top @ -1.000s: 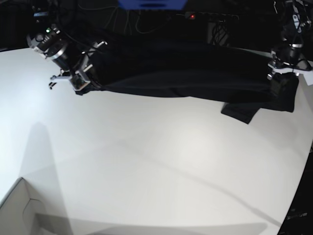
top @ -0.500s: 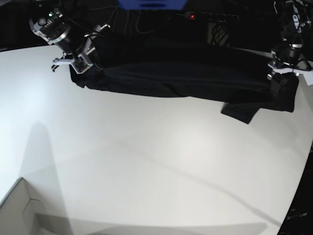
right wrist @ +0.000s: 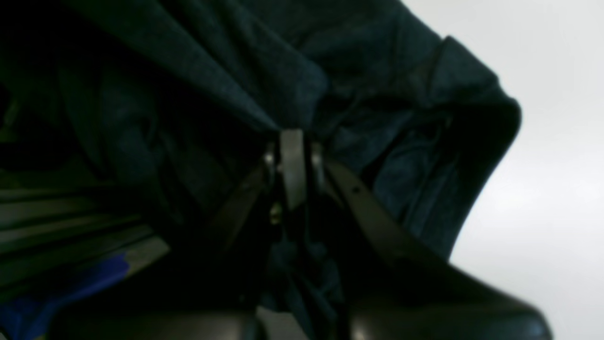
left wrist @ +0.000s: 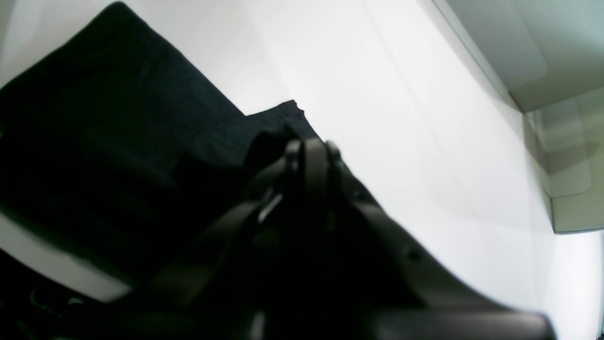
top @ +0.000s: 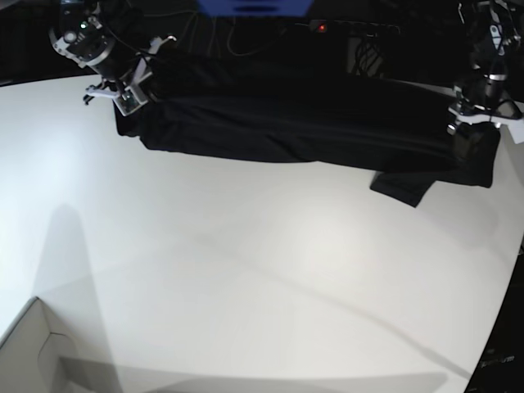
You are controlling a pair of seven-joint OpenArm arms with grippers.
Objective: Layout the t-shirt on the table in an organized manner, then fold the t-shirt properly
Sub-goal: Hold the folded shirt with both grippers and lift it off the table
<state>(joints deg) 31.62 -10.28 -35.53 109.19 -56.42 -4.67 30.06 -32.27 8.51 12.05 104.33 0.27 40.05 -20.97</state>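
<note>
Fingers on both arms are clenched on fabric: right fingers (right wrist: 293, 141) pinch a bunched fold of the black t-shirt (top: 286, 123), cloth gathered right at the tips in the right wrist view; left fingers (left wrist: 311, 151) are pressed together with dark cloth under and around them, so grasping the t-shirt too. Base view: shirt is stretched as a long dark band across the far side of the white counter (top: 262, 270), between the right gripper (top: 123, 94) at the view's left and the left gripper (top: 475, 123) at the view's right. Lower edge of the band lies on the counter; upper part blends into the dark background, can't tell its outline. One sleeve end (top: 401, 187) lies out below the band near the left gripper, flat on the counter. Pale box corner (top: 33, 352) sits at the near left edge, well apart from the shirt.
</note>
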